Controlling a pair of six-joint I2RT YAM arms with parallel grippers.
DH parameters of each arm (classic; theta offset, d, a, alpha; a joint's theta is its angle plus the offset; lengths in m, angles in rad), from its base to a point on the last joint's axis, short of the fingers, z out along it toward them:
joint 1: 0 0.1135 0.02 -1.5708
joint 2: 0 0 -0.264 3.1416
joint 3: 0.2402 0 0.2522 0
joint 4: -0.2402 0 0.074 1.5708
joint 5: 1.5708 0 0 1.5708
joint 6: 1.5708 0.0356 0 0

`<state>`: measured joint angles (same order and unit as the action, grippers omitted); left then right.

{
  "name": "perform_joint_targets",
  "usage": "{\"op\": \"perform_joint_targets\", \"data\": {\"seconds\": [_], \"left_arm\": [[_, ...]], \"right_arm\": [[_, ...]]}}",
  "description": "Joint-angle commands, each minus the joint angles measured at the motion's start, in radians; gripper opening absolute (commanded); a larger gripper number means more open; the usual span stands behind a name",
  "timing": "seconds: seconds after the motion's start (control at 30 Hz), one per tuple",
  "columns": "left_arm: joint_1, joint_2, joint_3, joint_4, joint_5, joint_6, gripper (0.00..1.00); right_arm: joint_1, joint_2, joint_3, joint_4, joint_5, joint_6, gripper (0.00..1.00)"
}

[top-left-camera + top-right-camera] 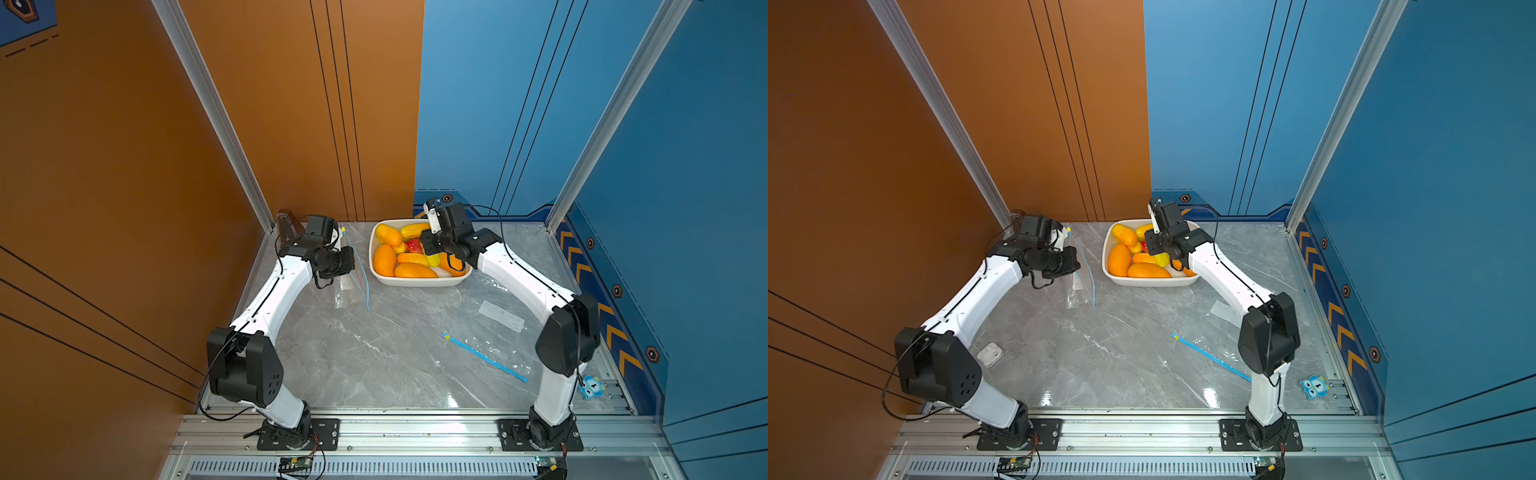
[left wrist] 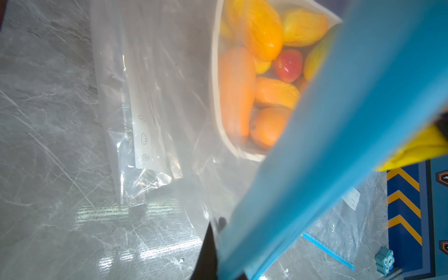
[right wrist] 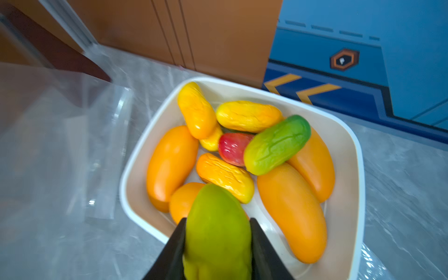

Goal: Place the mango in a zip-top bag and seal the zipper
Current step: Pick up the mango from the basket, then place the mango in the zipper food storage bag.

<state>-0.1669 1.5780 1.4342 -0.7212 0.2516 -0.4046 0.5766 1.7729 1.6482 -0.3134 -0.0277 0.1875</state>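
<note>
A grey marble-patterned tabletop (image 1: 374, 353) is being shown from above, with two white-and-black arms being stretched toward its far side. A clear plastic zip-top bag with a blue zipper strip (image 1: 353, 282) is being dangled from the left gripper (image 1: 337, 237). Its fingers are being pressed together partway along one side of the bag's top edge, probably so that the bag's mouth can be offered to the fruit.

Just below and ahead of the fingers of the right gripper (image 3: 218, 220), a white rounded plastic bowl (image 3: 126, 174) is being kept full of orange, yellow, green and red toy fruits. A green-yellow plastic mango (image 3: 218, 247) is being pinched between those fingers, one on each flank, over the bowl, apparently for carrying across to the bag. A small yellow slider (image 1: 343, 229) is being seen right beside the left fingers.

The mango's near end is being cut off by the frame. In the left wrist view the blurred blue strip is being spread across much of the picture, so only one dark finger (image 2: 208, 254) is being shown. Whether the bag's mouth is open cannot be told.
</note>
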Motion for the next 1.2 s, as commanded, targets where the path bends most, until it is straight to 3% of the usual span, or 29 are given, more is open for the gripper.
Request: {"op": "perform_joint_targets", "data": {"seconds": [0.0, 0.17, 0.37, 0.5, 0.77, 1.0, 1.17], "left_arm": [[0.01, -0.021, -0.002, 0.011, 0.049, -0.019, 0.0], [0.01, -0.025, 0.027, 0.011, 0.093, -0.053, 0.0], [0.011, -0.041, 0.058, 0.026, 0.179, -0.109, 0.0], [0.009, -0.054, 0.065, 0.037, 0.237, -0.122, 0.0], [0.04, -0.098, 0.035, 0.035, 0.312, -0.11, 0.0], [0.05, -0.115, -0.005, 0.036, 0.345, -0.065, 0.0], [0.053, -0.111, -0.032, 0.035, 0.351, -0.053, 0.0]], "right_arm": [[0.104, -0.108, -0.22, 0.547, -0.206, 0.181, 0.13], [0.241, -0.068, -0.332, 0.869, -0.236, 0.218, 0.12], [0.264, 0.04, -0.324, 1.066, -0.235, 0.281, 0.1], [0.254, 0.078, -0.307, 1.067, -0.199, 0.249, 0.11], [0.189, 0.109, -0.335, 1.165, -0.246, 0.286, 0.1], [0.164, 0.115, -0.261, 1.094, -0.27, 0.232, 0.1], [0.145, 0.124, -0.222, 1.093, -0.303, 0.267, 0.1]]}}
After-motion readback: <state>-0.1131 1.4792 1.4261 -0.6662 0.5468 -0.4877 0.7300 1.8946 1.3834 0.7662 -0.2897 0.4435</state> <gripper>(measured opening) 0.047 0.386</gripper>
